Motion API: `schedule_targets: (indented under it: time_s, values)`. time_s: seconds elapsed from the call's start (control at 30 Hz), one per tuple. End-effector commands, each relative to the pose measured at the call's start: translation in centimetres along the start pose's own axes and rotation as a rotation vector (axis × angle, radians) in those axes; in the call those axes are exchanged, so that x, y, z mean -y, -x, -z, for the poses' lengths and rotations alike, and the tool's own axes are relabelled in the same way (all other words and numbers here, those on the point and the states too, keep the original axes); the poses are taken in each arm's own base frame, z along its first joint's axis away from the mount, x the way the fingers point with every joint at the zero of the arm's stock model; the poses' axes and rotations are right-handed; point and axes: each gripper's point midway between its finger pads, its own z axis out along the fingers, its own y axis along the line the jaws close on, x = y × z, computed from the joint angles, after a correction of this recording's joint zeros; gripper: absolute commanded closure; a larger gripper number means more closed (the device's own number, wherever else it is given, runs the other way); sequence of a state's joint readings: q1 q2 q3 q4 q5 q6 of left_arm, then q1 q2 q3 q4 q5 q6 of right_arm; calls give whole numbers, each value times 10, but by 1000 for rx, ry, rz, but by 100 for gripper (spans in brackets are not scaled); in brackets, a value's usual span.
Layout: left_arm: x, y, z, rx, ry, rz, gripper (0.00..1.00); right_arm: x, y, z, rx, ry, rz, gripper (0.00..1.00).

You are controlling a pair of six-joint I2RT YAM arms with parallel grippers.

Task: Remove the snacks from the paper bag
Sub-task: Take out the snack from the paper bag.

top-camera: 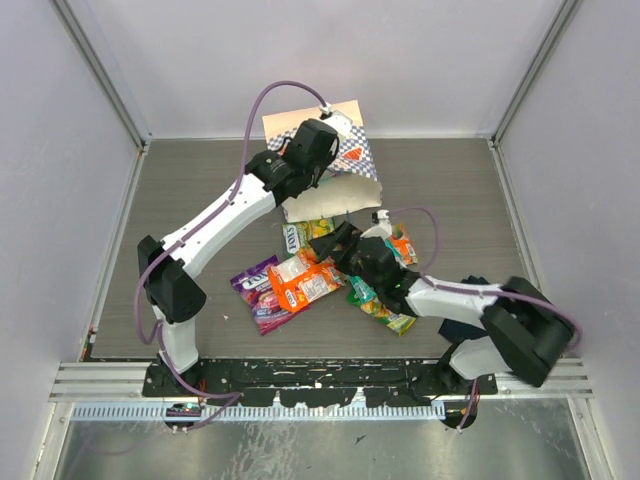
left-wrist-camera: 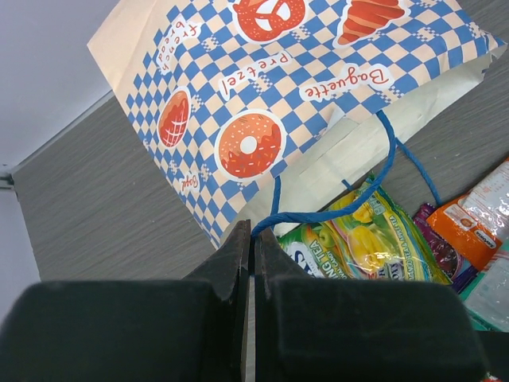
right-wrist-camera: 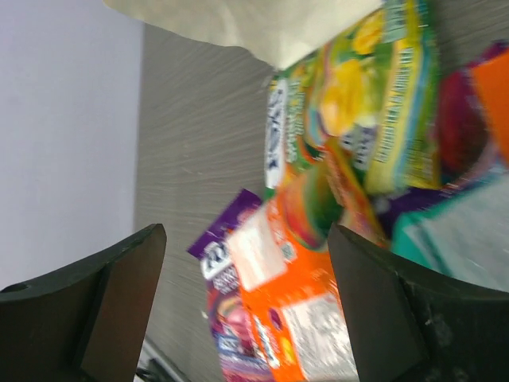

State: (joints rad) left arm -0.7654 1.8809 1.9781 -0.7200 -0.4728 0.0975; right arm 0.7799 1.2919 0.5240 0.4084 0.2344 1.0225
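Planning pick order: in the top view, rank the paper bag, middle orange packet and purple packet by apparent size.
1. paper bag, largest, though partly hidden.
2-3. orange packet and purple packet: look about alike; they overlap, so I won't rank them.

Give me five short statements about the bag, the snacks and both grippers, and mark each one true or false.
1. The paper bag is printed with blue-white checks. True.
2. The right gripper has its fingers wide apart and grips nothing. True.
3. The left gripper is open. False: its fingers are shut, pinching the blue cord handle.
4. All the snacks are inside the bag. False: several lie on the table by its mouth.
5. A purple packet lies on the table. True.
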Motion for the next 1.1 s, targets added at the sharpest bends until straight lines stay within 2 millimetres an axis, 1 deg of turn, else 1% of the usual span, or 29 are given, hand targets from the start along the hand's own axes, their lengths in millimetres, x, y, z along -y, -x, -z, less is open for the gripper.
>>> schedule_targets:
  time_s: [0.0, 0.1, 0.17, 0.2, 0.27, 0.37, 0.43, 0.57, 0.67, 0.77, 0.93, 1.07]
  values:
    - [-12, 22, 22, 62, -10, 32, 100, -80, 14, -26, 55, 291, -241, 13]
    - [-12, 21, 25, 62, -20, 26, 100, -90, -7, -40, -43, 340, -290, 14]
    - [-12, 19, 25, 58, -19, 20, 100, -93, -19, -49, -102, 349, -316, 15]
    - [-13, 19, 26, 58, -17, 17, 100, -92, -24, -53, -123, 346, -334, 15]
    - [-15, 19, 28, 61, -15, 13, 100, -91, -26, -62, -145, 348, -370, 15]
    - [-19, 22, 32, 74, -4, 16, 100, -87, -17, -77, -173, 361, -441, 17]
    - [-20, 24, 35, 83, -4, 16, 100, -83, -11, -91, -188, 355, -460, 17]
    - [-23, 25, 36, 87, 2, 15, 100, -75, 8, -115, -186, 340, -511, 18]
    - [-23, 26, 37, 90, 3, 16, 100, -58, 22, -133, -142, 289, -549, 21]
    - [-23, 27, 37, 92, 4, 17, 100, -47, 38, -154, -96, 260, -596, 22]
    - [-22, 30, 36, 96, -2, 26, 100, -37, 58, -194, 5, 180, -625, 23]
    - [-15, 26, 30, 83, -17, 21, 100, -36, 73, -218, 97, 131, -657, 29]
